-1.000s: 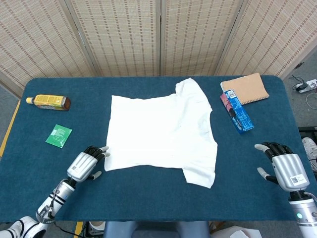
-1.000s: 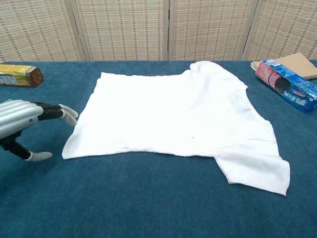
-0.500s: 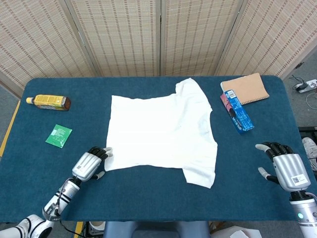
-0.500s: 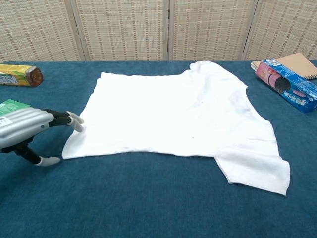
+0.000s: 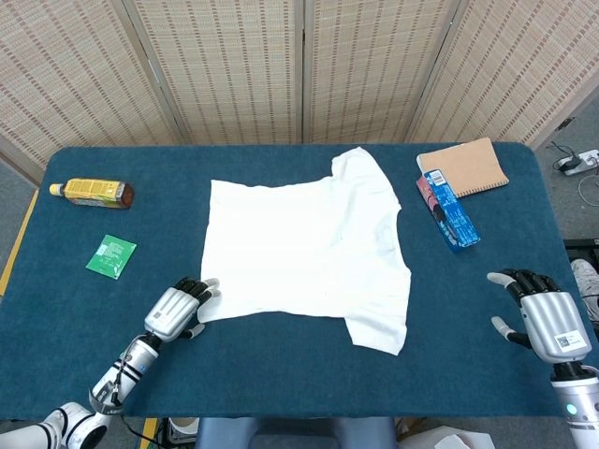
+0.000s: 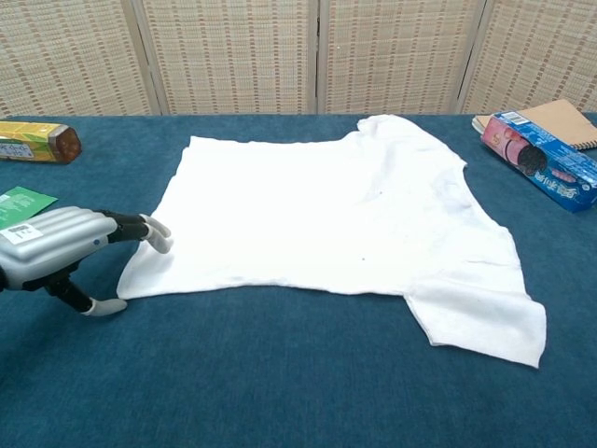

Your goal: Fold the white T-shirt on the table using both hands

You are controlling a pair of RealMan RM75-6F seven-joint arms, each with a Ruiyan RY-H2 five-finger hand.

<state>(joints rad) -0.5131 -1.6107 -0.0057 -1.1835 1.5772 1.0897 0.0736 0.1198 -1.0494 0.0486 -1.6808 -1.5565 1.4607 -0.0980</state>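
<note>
The white T-shirt (image 5: pixel 304 248) (image 6: pixel 336 219) lies flat in the middle of the blue table, one sleeve at the far side and one near the front right. My left hand (image 5: pixel 178 309) (image 6: pixel 61 257) rests low at the shirt's near left corner, its fingertips (image 6: pixel 159 235) lying over the hem edge and its thumb on the table just outside the corner. It holds nothing that I can see. My right hand (image 5: pixel 543 318) hovers open at the table's right front edge, well clear of the shirt and outside the chest view.
A yellow bottle (image 5: pixel 92 194) lies at the far left, with a green packet (image 5: pixel 111 255) nearer. At the far right sit a brown notebook (image 5: pixel 463 168) and a blue snack box (image 5: pixel 448 210). Woven screens stand behind the table.
My left hand has slid right and forward, bringing its fingertips onto the shirt's near left corner. My right hand has drifted slightly toward the table's front right edge.
</note>
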